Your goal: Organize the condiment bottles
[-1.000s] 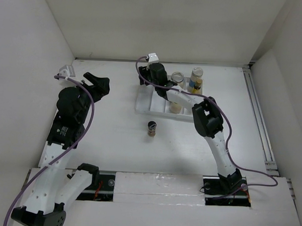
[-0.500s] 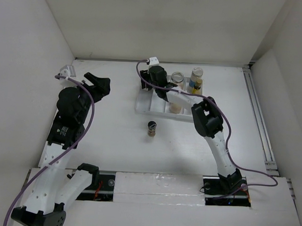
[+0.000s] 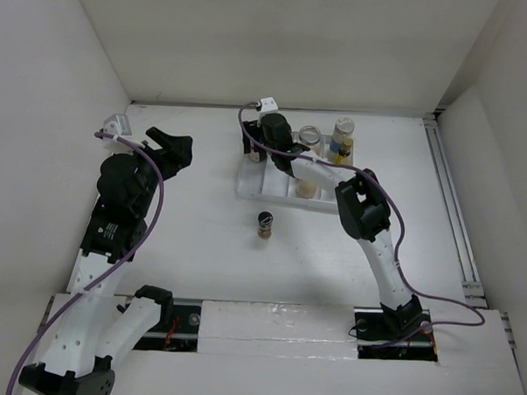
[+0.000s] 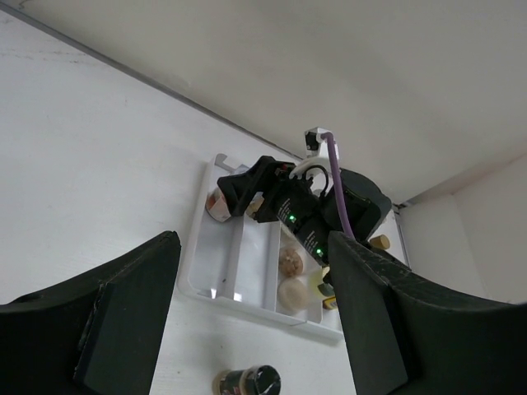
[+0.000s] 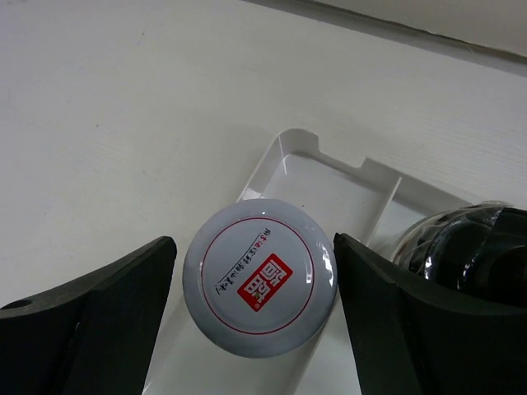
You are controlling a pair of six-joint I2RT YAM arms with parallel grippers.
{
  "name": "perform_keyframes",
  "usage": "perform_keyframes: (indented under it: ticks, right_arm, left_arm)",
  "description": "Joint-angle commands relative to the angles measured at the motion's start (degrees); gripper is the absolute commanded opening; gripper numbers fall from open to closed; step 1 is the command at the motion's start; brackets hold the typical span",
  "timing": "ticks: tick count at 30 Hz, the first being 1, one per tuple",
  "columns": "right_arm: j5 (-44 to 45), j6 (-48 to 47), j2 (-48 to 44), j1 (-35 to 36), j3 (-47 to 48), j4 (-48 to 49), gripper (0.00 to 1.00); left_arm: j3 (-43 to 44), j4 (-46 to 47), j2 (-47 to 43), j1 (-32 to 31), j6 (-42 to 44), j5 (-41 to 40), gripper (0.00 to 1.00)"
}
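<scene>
My right gripper [image 3: 255,151] is open at the far left corner of the white tray [image 3: 266,185]. A jar with a white lid and red logo [image 5: 259,288] stands between its fingers in the tray's [image 5: 284,138] left compartment, with a thin gap on each side. A brown bottle with a dark cap [image 3: 264,224] stands on the table in front of the tray. A tan jar [image 3: 308,189] is in the tray. A round-lidded jar [image 3: 310,136], a white-capped bottle [image 3: 343,128] and a slim yellow dark-capped bottle [image 3: 342,150] stand at the tray's far right. My left gripper [image 3: 171,141] is open and empty, left of the tray.
The back wall runs just behind the tray. Side walls close in the table left and right. In the left wrist view the tray [image 4: 239,263] lies ahead with the brown bottle [image 4: 245,382] nearer. A dark round object [image 5: 469,247] sits right of the jar.
My right gripper shifted slightly towards the tray's far left corner a second ago and is still moving. The left arm has not moved.
</scene>
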Motion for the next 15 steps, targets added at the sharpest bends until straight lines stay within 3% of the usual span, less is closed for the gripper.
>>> perform_keyframes:
  ticks: [1, 8, 10, 11, 12, 13, 15]
  right_arm:
    - [-2.84, 0.28, -5.76, -0.32, 0.05, 4.72, 0.83]
    - [-7.78, 0.8, -15.59, 0.21, -6.96, 6.65, 0.83]
    - [-8.39, 1.5, -21.46, 1.0, -13.72, 9.63, 0.68]
    - [-8.39, 2.2, -23.5, 1.69, -16.62, 10.86, 0.55]
    - [-7.87, 3.08, -25.43, 2.48, -19.6, 13.13, 0.41]
    - [-6.91, 5.53, -29.11, 3.01, -25.64, 13.85, 0.16]
    - [-4.37, 8.17, -32.64, 4.59, -31.73, 14.91, 0.08]
  left_arm:
    - [-0.58, 3.03, -0.59, 0.27, 0.33, 0.72, 0.68]
    - [-1.11, 3.55, -0.59, 0.27, 0.33, 1.26, 0.68]
    - [-1.11, 3.55, -0.59, 0.27, 0.33, 1.87, 0.68]
    - [-1.11, 3.55, -0.07, 0.27, 0.33, 1.87, 0.68]
    - [-1.11, 3.55, 0.55, 0.27, 0.33, 1.87, 0.68]
    - [-1.11, 3.55, 0.55, 0.27, 0.33, 2.57, 0.68]
    - [-1.11, 3.55, 0.55, 0.27, 0.33, 3.53, 0.68]
